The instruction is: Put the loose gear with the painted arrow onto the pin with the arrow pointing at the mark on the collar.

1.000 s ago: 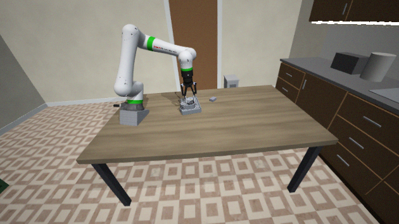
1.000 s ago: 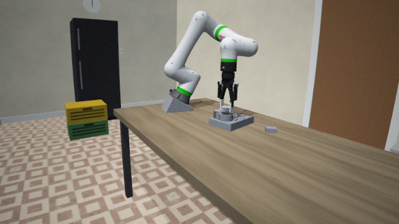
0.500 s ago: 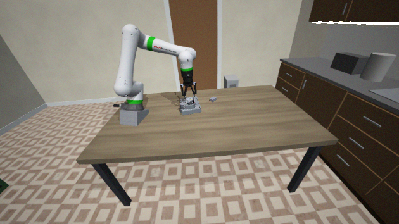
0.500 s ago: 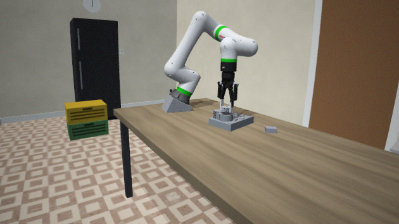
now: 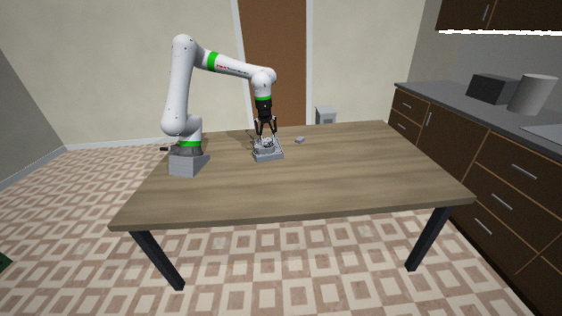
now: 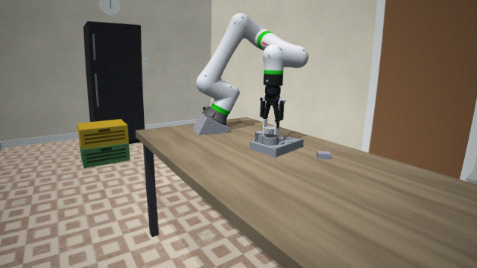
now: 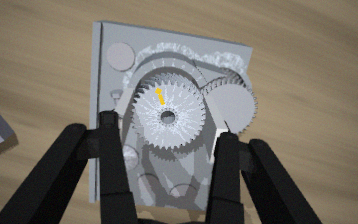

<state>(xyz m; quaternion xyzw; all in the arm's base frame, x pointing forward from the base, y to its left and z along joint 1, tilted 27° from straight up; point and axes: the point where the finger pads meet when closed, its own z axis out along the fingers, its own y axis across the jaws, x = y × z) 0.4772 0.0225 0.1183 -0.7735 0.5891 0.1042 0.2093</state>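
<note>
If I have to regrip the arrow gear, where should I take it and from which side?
Grip the gear by its toothed rim on opposite sides, from straight above, as the gripper straddles it now: it lies flat, and that keeps the centre bore and yellow arrow uncovered.

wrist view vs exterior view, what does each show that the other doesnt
Only the wrist view shows the yellow painted arrow on the pale toothed gear, its centre hole, and a second meshing gear. Only the exterior view shows the white arm with green bands, black fridge, and yellow and green crates. Both show the grey timing case on the wooden table and the black gripper open around the gear.
</note>
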